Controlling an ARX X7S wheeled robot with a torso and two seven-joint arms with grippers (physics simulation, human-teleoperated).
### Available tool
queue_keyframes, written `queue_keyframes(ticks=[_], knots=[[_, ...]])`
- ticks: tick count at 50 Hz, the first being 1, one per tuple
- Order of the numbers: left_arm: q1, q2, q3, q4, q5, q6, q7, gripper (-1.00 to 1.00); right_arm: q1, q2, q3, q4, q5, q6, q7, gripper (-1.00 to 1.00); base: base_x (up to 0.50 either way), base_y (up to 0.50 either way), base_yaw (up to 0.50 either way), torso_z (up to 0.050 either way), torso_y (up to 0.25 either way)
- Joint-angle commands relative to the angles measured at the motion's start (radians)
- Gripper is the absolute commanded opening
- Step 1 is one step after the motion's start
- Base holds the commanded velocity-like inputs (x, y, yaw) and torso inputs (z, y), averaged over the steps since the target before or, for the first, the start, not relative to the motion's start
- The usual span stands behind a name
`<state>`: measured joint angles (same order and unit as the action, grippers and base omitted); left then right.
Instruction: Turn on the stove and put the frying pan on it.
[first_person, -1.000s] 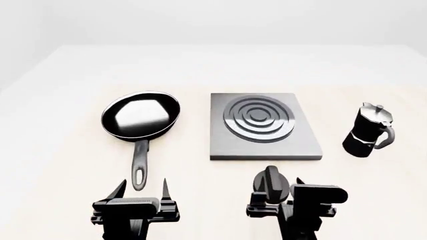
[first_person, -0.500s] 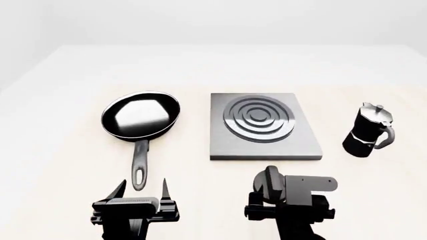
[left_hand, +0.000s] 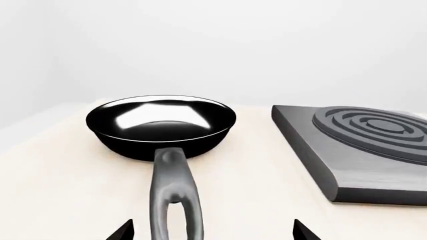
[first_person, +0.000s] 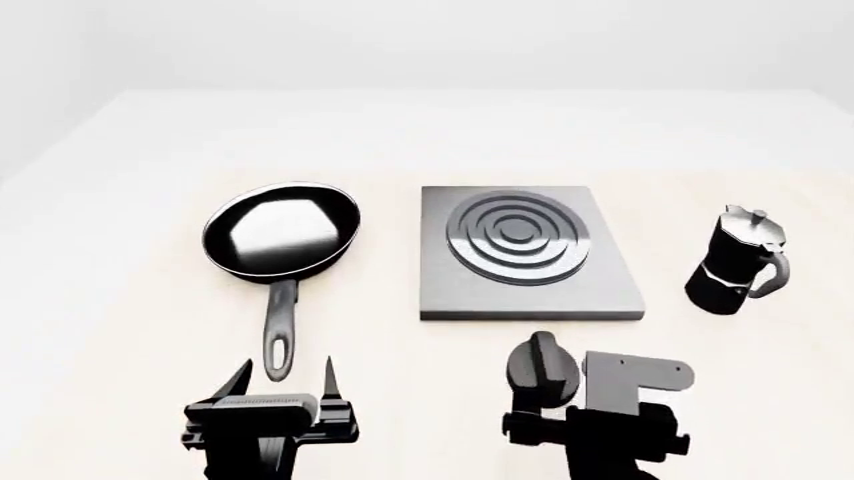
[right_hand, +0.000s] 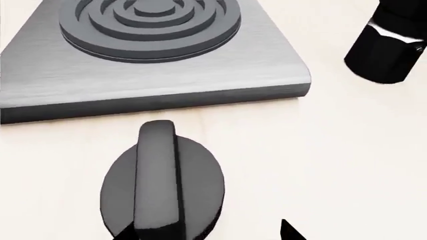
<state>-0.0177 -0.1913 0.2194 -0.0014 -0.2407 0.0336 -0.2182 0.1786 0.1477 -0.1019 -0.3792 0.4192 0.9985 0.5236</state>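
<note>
The frying pan (first_person: 280, 232) lies on the table left of the stove, its long handle (first_person: 278, 340) pointing toward me. The stove (first_person: 587, 290) is a grey plate with a ring burner (first_person: 518, 235). Its black knob (first_person: 541, 368) sits apart, in front of the plate. My left gripper (first_person: 284, 378) is open just behind the handle's end. In the left wrist view the handle (left_hand: 175, 200) runs between the open tips of the left gripper (left_hand: 213, 231). My right gripper (right_hand: 207, 232) is open at the knob (right_hand: 163, 187), one tip beside the knob's ridge.
A black moka pot (first_person: 737, 262) stands to the right of the stove and also shows in the right wrist view (right_hand: 393, 47). The pale table (first_person: 120, 300) stretches to the far wall.
My right wrist has rolled at the knob, so its grey bracket now faces up. The knob, pan, stove and left gripper have not moved.
</note>
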Motion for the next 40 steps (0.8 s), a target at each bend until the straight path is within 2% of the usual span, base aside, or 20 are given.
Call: queue_keyframes(ticks=[1, 19, 23, 26, 27, 28, 30, 36, 40], knots=[[0.0, -0.004, 0.006, 0.0, -0.004, 0.003, -0.005, 1.0, -0.044, -0.006, 0.058, -0.046, -0.005, 0.001, 0.066, 1.0, 0.0, 0.0, 0.0, 0.0, 0.0], [-0.002, -0.011, 0.013, -0.002, -0.011, 0.007, -0.012, 1.0, -0.092, 0.005, 0.109, -0.077, -0.07, -0.044, 0.183, 1.0, 0.0, 0.0, 0.0, 0.0, 0.0], [-0.002, -0.013, 0.015, 0.002, -0.014, 0.005, -0.014, 1.0, -0.122, 0.008, 0.101, -0.069, -0.105, -0.172, 0.181, 1.0, 0.0, 0.0, 0.0, 0.0, 0.0], [-0.001, -0.014, 0.015, 0.001, -0.016, 0.008, -0.015, 1.0, -0.154, 0.008, 0.084, -0.015, -0.164, -0.385, 0.164, 1.0, 0.0, 0.0, 0.0, 0.0, 0.0], [0.0, -0.014, 0.015, 0.003, -0.017, 0.008, -0.015, 1.0, -0.154, 0.0, 0.104, 0.017, -0.157, -0.354, 0.183, 1.0, 0.0, 0.0, 0.0, 0.0, 0.0], [0.0, -0.014, 0.016, 0.001, -0.016, 0.01, -0.015, 1.0, -0.177, -0.009, 0.114, 0.034, -0.181, -0.451, 0.192, 1.0, 0.0, 0.0, 0.0, 0.0, 0.0], [-0.001, -0.014, 0.016, -0.003, -0.016, 0.013, -0.015, 1.0, -0.179, -0.008, 0.113, 0.056, -0.194, -0.444, 0.209, 1.0, 0.0, 0.0, 0.0, 0.0, 0.0], [0.0, -0.016, 0.02, 0.001, -0.017, 0.01, -0.019, 1.0, -0.198, -0.02, 0.103, 0.166, -0.244, -0.601, 0.225, 1.0, 0.0, 0.0, 0.0, 0.0, 0.0], [0.002, -0.018, 0.022, 0.009, -0.017, 0.007, -0.024, 1.0, -0.215, -0.028, 0.089, 0.259, -0.279, -0.793, 0.217, 1.0, 0.0, 0.0, 0.0, 0.0, 0.0]])
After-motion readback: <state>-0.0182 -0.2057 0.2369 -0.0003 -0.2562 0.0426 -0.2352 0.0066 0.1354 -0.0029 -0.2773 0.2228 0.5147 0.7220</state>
